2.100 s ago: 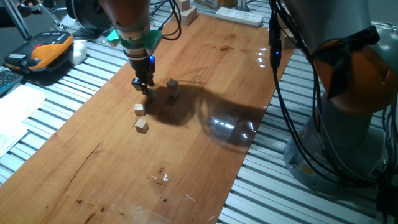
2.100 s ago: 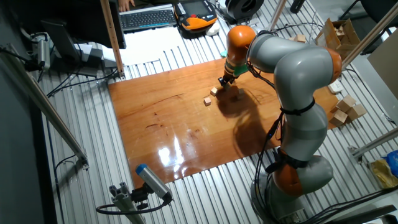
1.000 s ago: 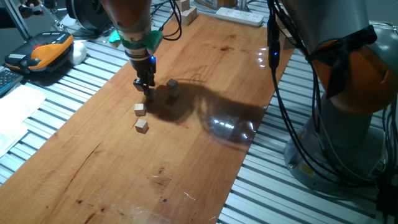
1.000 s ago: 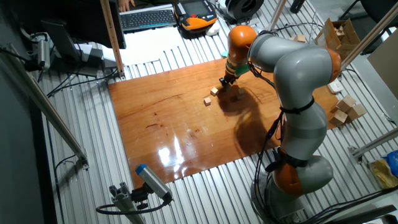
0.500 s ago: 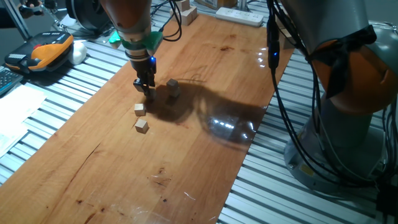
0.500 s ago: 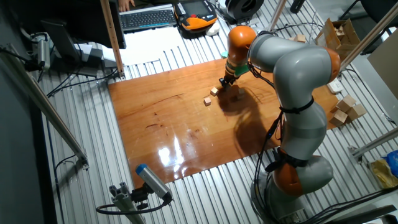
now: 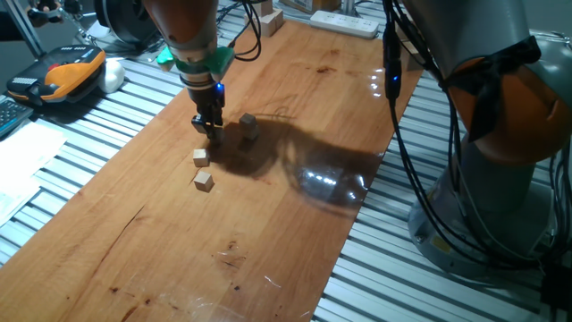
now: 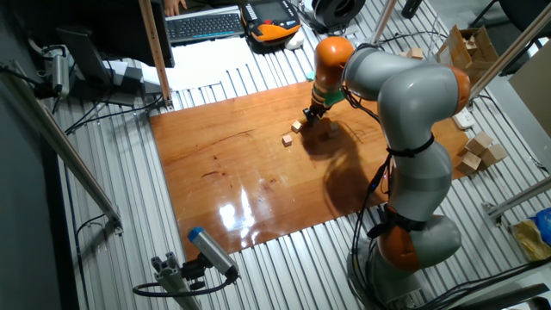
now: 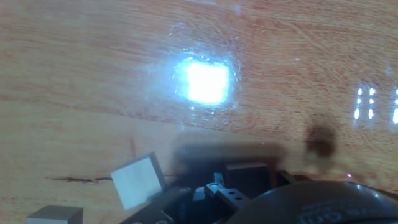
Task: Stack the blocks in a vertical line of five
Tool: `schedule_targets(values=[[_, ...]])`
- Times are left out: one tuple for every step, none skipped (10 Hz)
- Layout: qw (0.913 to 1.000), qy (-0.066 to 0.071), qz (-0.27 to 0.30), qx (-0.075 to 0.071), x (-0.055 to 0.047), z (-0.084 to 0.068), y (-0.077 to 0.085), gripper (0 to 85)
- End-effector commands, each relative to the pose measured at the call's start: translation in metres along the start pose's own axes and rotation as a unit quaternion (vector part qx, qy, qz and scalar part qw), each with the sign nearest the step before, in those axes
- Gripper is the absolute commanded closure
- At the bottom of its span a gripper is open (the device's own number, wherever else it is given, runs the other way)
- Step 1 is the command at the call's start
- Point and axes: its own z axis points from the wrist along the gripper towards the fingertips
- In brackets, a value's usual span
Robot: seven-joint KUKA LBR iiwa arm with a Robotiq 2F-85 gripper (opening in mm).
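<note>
Two tiny tan blocks lie loose on the wooden board. The same two blocks show in the other fixed view. To their right a short stack of blocks stands in the arm's shadow. My gripper hangs low over the board, just behind the loose pair and left of the stack. Its fingers look drawn together. In the hand view a small dark square sits between them at my gripper, with a pale block to its left and another block at the bottom corner.
The board rests on a ribbed metal table. A white power strip lies at the far end and an orange device off the left side. Larger wooden blocks sit beyond the right edge. The robot's base rises on the right.
</note>
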Motion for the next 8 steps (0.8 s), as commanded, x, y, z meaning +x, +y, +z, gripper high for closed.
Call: schedule_targets(values=[[1.0000, -0.001, 0.001, 0.000, 0.0001, 0.0033, 0.0002, 51.0], [1.0000, -0.002, 0.003, 0.000, 0.0001, 0.0058, 0.0006, 51.0], [1.0000, -0.003, 0.005, 0.000, 0.0002, 0.0062, 0.0014, 51.0], [1.0000, -0.002, 0.006, 0.000, 0.0003, 0.0055, 0.0015, 51.0], [1.0000, 0.000, 0.006, -0.001, 0.0004, 0.0044, 0.0015, 51.0], [1.0000, 0.003, 0.004, 0.000, 0.0004, 0.0030, 0.0013, 68.0], [1.0000, 0.004, 0.003, 0.000, 0.0005, 0.0027, 0.0012, 68.0], [1.0000, 0.003, 0.003, 0.001, 0.0006, 0.0035, 0.0016, 68.0]])
